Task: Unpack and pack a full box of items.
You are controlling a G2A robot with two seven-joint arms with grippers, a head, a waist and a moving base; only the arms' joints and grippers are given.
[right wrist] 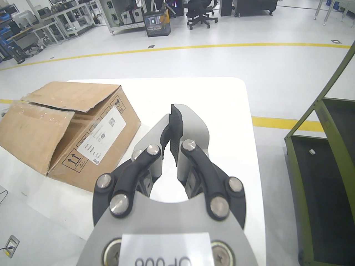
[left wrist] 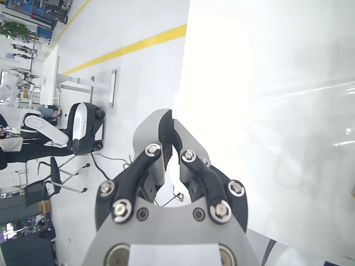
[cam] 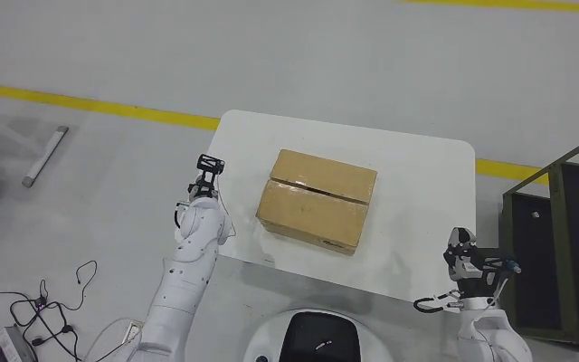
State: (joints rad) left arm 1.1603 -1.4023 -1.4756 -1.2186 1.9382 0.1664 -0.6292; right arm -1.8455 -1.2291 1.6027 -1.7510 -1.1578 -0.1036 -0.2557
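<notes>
Your left gripper [left wrist: 169, 131], black-padded grey fingers pressed together on nothing, hangs at the left edge of the white round-cornered table [cam: 425, 172]. Your right gripper [right wrist: 172, 128], likewise closed and empty, sits by the near right corner. The brown cardboard box [cam: 317, 201] stands mid-table, top flaps down but loosely ajar. Closed fingers would likely shove the box or crumple a flap rather than lift it.
</notes>
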